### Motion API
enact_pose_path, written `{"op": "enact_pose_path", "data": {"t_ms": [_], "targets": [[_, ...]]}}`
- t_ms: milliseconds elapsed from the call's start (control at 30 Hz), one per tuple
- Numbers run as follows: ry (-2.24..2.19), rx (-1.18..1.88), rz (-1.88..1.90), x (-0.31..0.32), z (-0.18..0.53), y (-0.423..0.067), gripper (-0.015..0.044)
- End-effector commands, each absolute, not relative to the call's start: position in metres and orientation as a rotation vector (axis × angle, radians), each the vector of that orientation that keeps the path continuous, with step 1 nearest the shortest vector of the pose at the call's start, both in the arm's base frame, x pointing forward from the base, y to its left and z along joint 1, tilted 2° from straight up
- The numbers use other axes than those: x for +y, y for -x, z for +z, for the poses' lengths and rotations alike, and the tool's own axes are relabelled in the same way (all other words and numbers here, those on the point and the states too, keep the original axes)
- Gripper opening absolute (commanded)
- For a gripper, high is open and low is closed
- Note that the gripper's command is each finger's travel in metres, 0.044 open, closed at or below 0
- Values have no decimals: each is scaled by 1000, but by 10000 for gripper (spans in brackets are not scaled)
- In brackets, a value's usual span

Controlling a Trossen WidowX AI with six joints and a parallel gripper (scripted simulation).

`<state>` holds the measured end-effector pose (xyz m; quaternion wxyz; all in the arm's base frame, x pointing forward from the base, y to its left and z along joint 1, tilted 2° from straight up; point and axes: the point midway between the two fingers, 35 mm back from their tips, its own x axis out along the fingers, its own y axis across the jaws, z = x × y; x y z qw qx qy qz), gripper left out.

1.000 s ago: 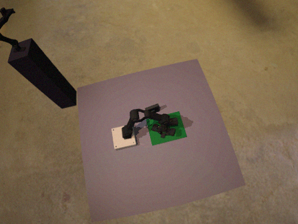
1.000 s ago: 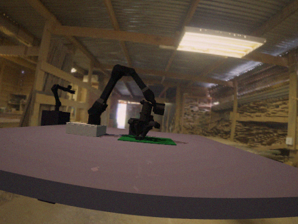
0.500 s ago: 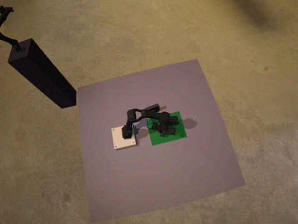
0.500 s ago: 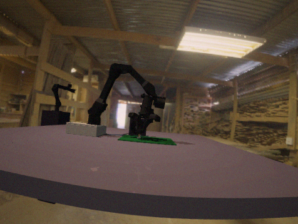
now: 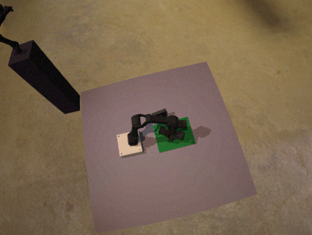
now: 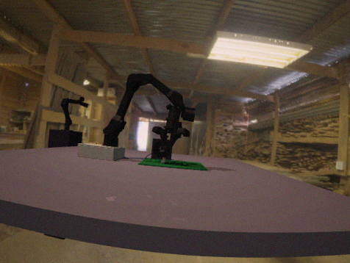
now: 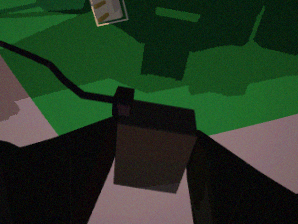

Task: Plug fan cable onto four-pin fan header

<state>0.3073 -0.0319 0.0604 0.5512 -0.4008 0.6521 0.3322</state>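
Note:
The plug, a dark block (image 7: 155, 157), sits between the two fingertips of my gripper (image 7: 154, 132) in the wrist view. The gripper is shut on it. The black cable (image 7: 65, 80) leaves the plug's upper left corner and runs off to the left. The pale four-pin header (image 7: 107, 10), with brass-coloured pins, is at the top of the wrist view, beyond the plug and to its left, clear of it. The green board (image 5: 164, 148) (image 6: 195, 167) (image 7: 70, 117) lies under the gripper. The plug's underside is hidden, and its exact height above the board cannot be told.
A dark upright block (image 6: 157, 145) stands behind the board; it also shows in the top view (image 5: 160, 112). The arm stands on a pale base block (image 5: 126, 150) (image 6: 99, 152) left of the board. A second arm on a dark pillar (image 5: 49, 79) is off the table (image 5: 164, 197) (image 6: 147, 206).

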Motion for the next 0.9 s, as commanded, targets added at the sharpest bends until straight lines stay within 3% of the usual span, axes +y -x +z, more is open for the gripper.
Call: {"op": "enact_pose_path", "data": {"t_ms": [0, 867], "targets": [[929, 1503, 795, -25, 63, -319, 0], [800, 1318, 894, 12, 63, -365, 0]]}}
